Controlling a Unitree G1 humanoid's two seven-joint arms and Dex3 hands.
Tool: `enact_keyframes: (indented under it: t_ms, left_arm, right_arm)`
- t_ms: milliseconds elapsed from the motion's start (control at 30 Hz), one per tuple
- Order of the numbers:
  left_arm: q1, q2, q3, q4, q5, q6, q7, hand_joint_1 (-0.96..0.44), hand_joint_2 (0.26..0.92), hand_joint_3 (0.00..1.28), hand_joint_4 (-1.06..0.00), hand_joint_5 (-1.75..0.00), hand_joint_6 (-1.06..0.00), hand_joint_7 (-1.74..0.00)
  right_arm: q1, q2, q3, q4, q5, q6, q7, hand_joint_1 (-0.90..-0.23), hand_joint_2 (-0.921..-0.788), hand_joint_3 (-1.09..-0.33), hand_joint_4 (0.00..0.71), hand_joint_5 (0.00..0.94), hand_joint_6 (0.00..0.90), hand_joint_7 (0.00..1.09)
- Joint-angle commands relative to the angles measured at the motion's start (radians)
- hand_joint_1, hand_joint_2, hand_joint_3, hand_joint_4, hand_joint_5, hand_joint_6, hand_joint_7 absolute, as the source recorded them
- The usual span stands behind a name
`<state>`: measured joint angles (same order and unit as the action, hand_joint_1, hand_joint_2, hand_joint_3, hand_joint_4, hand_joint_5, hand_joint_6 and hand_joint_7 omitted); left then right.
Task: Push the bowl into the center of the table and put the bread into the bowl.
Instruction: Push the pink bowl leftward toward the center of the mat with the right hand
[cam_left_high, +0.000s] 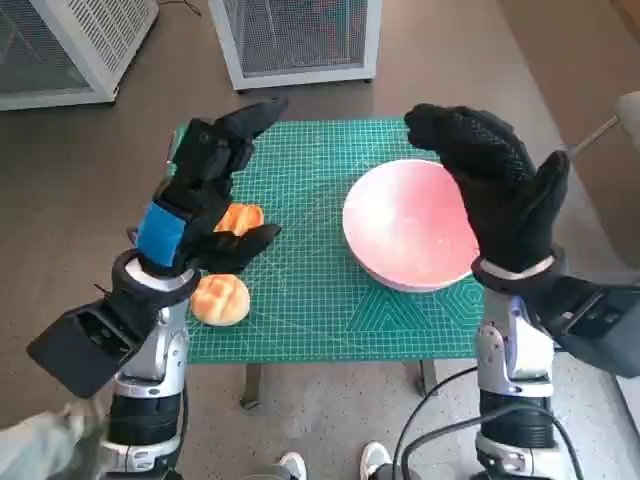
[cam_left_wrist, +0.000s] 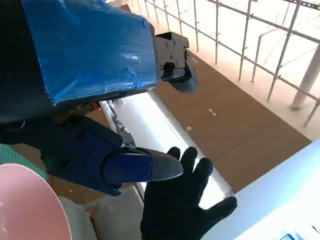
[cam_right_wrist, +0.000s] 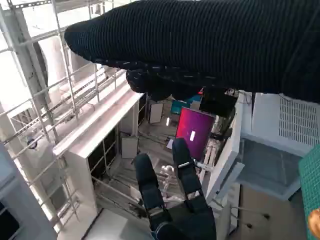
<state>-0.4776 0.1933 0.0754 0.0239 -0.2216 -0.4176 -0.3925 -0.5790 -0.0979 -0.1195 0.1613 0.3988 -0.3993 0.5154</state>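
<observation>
Nothing done yet, by the look of it. Shallow pink plastic bowl (cam_left_high: 410, 225) sits right of centre on the green gridded cutting mat (cam_left_high: 310, 290); golden bread roll (cam_left_high: 220, 299) and another (cam_left_high: 239, 218) lie at left. Blue-taped left hand (cam_left_high: 205, 190) and black-gloved right hand (cam_left_high: 495, 185) raised, fingers spread, empty. White mesh cabinets (cam_left_high: 300, 40) beyond; nothing blocking.

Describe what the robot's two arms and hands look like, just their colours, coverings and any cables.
Both forearms are pale silver-grey with dark ribbed cuffs near the bottom. The left hand is bare black plastic with bright blue tape across its back and a black camera box at the wrist. The right hand wears a black knitted glove, and black cables trail below that arm.
</observation>
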Motion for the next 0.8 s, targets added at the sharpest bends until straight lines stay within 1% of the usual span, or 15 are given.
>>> enact_keyframes:
  t_ms: [33, 367, 633, 767, 800]
  left_arm:
    - [0.008, 0.006, 0.000, -0.022, -0.013, 0.012, -0.004, -0.48, 0.921, 0.33, -0.03, -0.42, 0.00, -0.71]
    - [0.011, 0.008, 0.003, -0.026, -0.011, 0.014, -0.004, -0.48, 0.921, 0.33, -0.02, -0.43, 0.00, -0.71]
    - [0.014, 0.009, 0.004, -0.028, -0.011, 0.014, -0.004, -0.48, 0.921, 0.33, -0.02, -0.43, 0.00, -0.71]
    - [0.016, 0.009, 0.003, -0.029, -0.009, 0.013, -0.003, -0.48, 0.921, 0.32, -0.02, -0.43, 0.00, -0.71]
    - [0.016, 0.009, 0.003, -0.030, -0.008, 0.014, -0.003, -0.48, 0.921, 0.32, -0.02, -0.43, 0.00, -0.71]
  right_arm:
    - [0.016, 0.006, -0.005, 0.007, 0.007, 0.008, -0.006, -0.416, -0.855, -0.488, 0.406, 0.005, 0.060, 0.69]
    - [0.012, 0.006, -0.007, 0.008, 0.011, 0.009, -0.006, -0.417, -0.859, -0.482, 0.406, 0.003, 0.059, 0.69]
    - [0.014, 0.008, -0.009, 0.016, 0.011, 0.002, -0.002, -0.418, -0.857, -0.477, 0.407, 0.003, 0.062, 0.70]
    - [0.014, 0.002, -0.018, 0.027, 0.013, -0.010, 0.005, -0.420, -0.858, -0.472, 0.409, 0.004, 0.067, 0.69]
    - [0.014, -0.001, -0.022, 0.032, 0.014, -0.013, 0.007, -0.420, -0.860, -0.466, 0.410, 0.004, 0.071, 0.69]
